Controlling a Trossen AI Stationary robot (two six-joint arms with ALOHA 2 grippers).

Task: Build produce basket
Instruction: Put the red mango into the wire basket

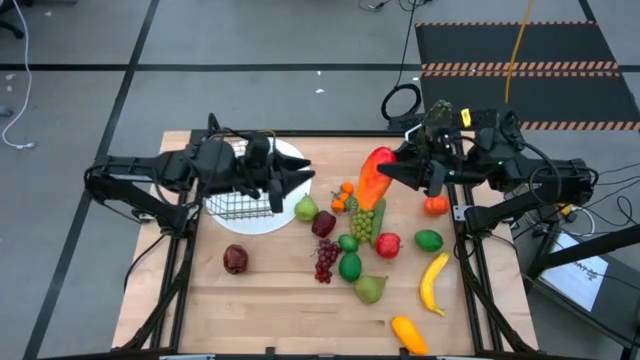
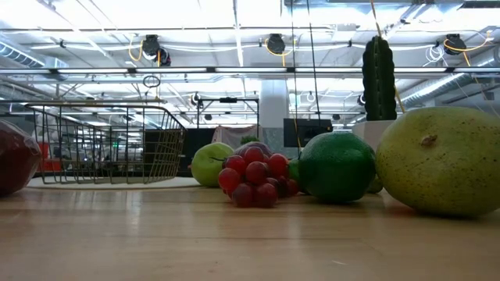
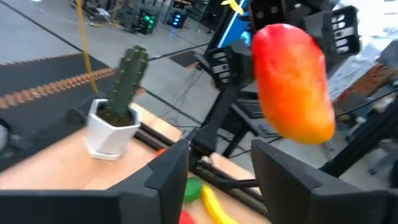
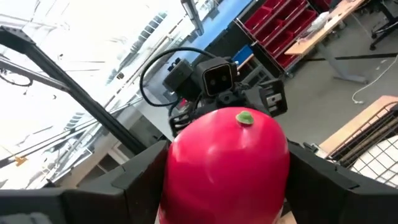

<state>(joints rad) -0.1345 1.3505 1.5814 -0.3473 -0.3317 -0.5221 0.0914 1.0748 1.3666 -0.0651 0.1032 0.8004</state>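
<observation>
The right end effector [image 1: 385,172] is closed on a large red-orange pepper-shaped toy vegetable [image 1: 373,178], held above the produce cluster at the middle of the tabletop [image 1: 270,300]. In the right wrist view the red body [image 4: 225,165] fills the gap between both dark fingers [image 4: 140,174], touching each. The left end effector [image 1: 300,180] hovers over the round white plate [image 1: 262,220], its fingers [image 3: 168,180] standing partly apart with nothing between them.

The small rectangular basket of thin dark wire mesh [image 1: 240,207] sits on the white plate, beneath the left arm and just behind the left end effector's fingertips; it is well apart from the right end effector. The low view shows the basket [image 2: 105,144] upright, with nothing visible through its mesh sides.

The high view shows the spread of produce: a dark red apple [image 1: 235,259], purple grapes [image 1: 326,260], a green pear [image 1: 370,289], a yellow banana [image 1: 433,283] and a green lime [image 1: 428,240]. The low view shows neither end effector. The left wrist view shows the held vegetable [image 3: 291,82] from the opposite side, and a green cactus in a white pot [image 3: 118,115] at the tabletop's corner.
</observation>
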